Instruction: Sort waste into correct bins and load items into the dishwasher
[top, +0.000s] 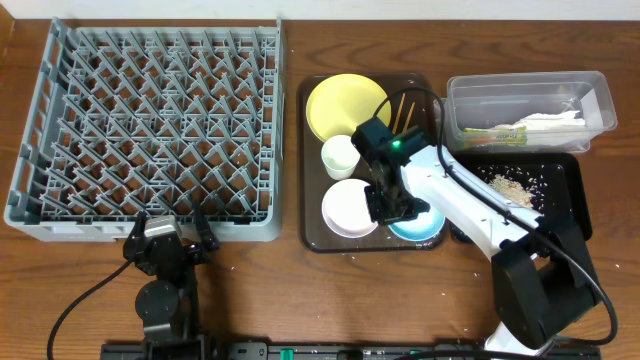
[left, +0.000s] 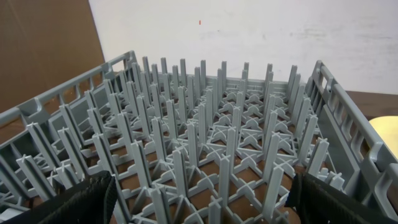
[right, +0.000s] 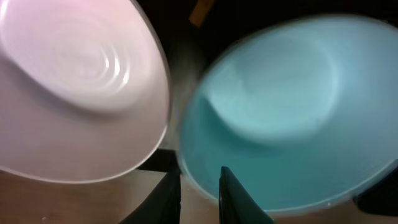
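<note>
My right gripper (top: 396, 208) hangs low over the brown tray, its jaws a little apart astride the left rim of the light blue bowl (top: 422, 229) (right: 286, 112), one finger inside and one outside. The white bowl (top: 346, 210) (right: 74, 93) lies just to its left. Behind them are the white cup (top: 338, 155), the yellow plate (top: 340, 103) and the chopsticks (top: 403, 110). My left gripper (top: 170, 238) (left: 202, 199) stands wide open and empty at the near edge of the grey dish rack (top: 150, 110) (left: 217, 124).
The bowls, cup, plate and chopsticks lie on the dark brown tray (top: 306, 200). At the right, a clear tub (top: 590, 100) holds the snack wrapper (top: 495, 133) and white napkin (top: 550, 122). The black tray (top: 565, 165) in front of it holds rice scraps (top: 510, 185).
</note>
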